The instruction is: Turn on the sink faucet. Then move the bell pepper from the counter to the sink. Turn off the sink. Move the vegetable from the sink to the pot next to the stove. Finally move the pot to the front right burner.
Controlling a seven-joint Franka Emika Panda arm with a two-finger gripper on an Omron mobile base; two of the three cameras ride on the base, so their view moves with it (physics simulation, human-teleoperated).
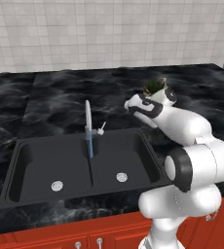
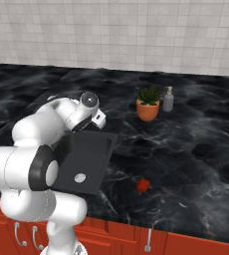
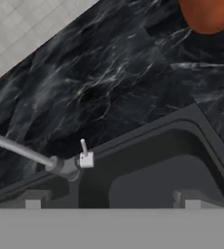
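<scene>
Around the sink [image 1: 36,160]: black veined tabletop [image 2: 196,144], white tiled wall [image 1: 109,34], red cabinets [image 2: 186,244]; faucet [image 1: 88,121] behind it, running; pepper [image 2: 143,185] right; gripper [image 3: 113,202] open, empty.

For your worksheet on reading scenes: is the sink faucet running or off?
Running. A thin blue stream drops from the sink faucet spout toward the sink divider in the left base view.

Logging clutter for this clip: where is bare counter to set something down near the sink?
Bare counter lies right of the sink, between the potted plant at the back and the bell pepper near the front edge. Crowded: behind the sink, where the faucet and the arm's claw sit.
</scene>
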